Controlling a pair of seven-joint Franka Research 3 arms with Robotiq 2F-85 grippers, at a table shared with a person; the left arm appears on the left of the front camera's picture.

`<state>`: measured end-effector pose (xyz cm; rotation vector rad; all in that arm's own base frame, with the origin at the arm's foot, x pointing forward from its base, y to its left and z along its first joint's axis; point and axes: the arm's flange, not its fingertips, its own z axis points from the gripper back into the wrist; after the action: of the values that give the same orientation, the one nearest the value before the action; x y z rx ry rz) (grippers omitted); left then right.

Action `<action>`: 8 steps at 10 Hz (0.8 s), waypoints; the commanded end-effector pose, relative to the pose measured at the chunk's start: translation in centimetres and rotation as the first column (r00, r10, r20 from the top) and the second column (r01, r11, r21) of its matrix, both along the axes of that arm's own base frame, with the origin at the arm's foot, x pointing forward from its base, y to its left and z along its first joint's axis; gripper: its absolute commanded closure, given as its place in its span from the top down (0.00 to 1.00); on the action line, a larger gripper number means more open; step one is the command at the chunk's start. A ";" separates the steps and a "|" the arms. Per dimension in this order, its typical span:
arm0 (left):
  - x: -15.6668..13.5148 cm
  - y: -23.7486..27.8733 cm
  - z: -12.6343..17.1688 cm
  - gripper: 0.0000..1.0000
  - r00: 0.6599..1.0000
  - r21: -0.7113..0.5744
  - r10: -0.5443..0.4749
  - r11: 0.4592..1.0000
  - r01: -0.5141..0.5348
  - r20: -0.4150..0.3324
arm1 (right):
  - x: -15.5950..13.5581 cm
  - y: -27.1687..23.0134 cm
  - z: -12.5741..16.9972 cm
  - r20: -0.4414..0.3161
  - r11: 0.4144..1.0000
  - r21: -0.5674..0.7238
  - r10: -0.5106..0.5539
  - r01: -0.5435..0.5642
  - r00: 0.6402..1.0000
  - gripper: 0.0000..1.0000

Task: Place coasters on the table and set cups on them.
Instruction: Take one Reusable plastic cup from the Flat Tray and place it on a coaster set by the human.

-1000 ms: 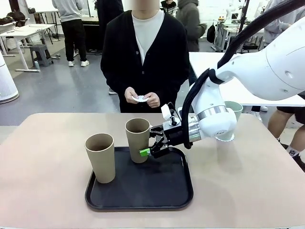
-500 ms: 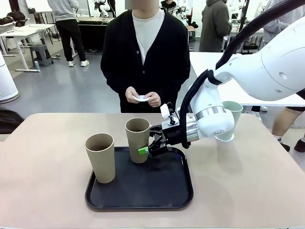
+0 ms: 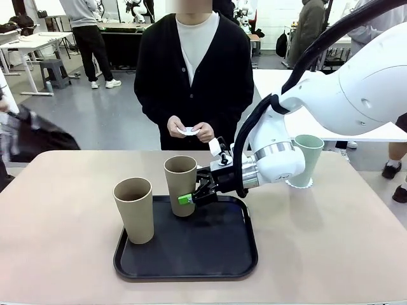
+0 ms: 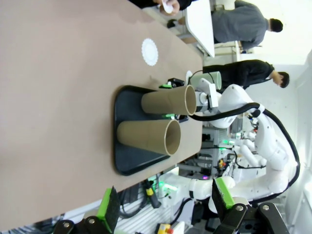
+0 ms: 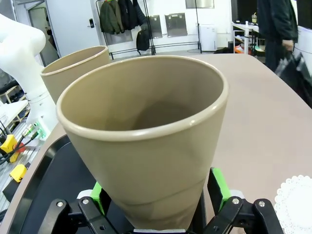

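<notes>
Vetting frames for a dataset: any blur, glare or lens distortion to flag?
Front view: the tray is crisp; a dark shape at the left edge is motion-smeared. Right wrist view: the near tan cup looms, stretched by the wide lens. Left wrist view: scene rolled sideways, far background blown out white.

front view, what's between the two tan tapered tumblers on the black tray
Nothing: a bare strip of black tray separates the left tan tumbler from the right tan tumbler, seen in the front view.
</notes>
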<state>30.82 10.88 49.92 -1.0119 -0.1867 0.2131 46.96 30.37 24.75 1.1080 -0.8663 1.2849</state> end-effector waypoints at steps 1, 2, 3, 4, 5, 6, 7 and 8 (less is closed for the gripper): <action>-0.1 0.0 0.0 1.00 1.000 -0.011 -0.001 1.000 0.001 0.011 | 0.7 1.0 -0.4 -0.027 1.000 0.023 -0.004 0.005 1.000 1.00; -0.1 0.0 0.0 1.00 1.000 -0.011 -0.001 1.000 0.001 0.011 | 0.8 1.3 -0.6 -0.031 1.000 0.023 0.000 0.000 1.000 1.00; -0.1 0.0 0.0 1.00 1.000 -0.011 -0.001 1.000 0.001 0.011 | 0.8 1.6 -0.7 -0.030 1.000 0.028 0.003 -0.003 1.000 1.00; -0.1 0.0 0.0 1.00 1.000 -0.011 -0.001 1.000 0.001 0.011 | 0.8 1.6 -0.6 -0.023 0.999 0.032 0.003 -0.003 1.000 1.00; -0.1 0.0 0.0 1.00 1.000 -0.011 -0.001 1.000 0.001 0.011 | 0.6 1.5 -0.5 -0.006 0.999 0.049 0.017 -0.017 1.000 1.00; -0.1 0.0 0.0 1.00 1.000 -0.011 -0.001 1.000 0.001 0.011 | 0.6 1.5 -0.5 0.005 0.998 0.056 0.021 -0.021 1.000 0.40; -0.1 0.0 0.0 1.00 1.000 -0.011 -0.001 1.000 0.001 0.011 | 0.7 1.5 -0.6 0.010 0.998 0.057 0.020 -0.021 1.000 0.40; -0.1 0.0 0.0 1.00 1.000 -0.011 -0.001 1.000 0.001 0.011 | 0.6 1.6 -0.6 0.012 0.998 0.061 0.018 -0.018 1.000 0.00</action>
<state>30.82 10.88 49.92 -1.0119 -0.1867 0.2131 47.26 31.59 24.57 1.1525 -0.8734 1.2941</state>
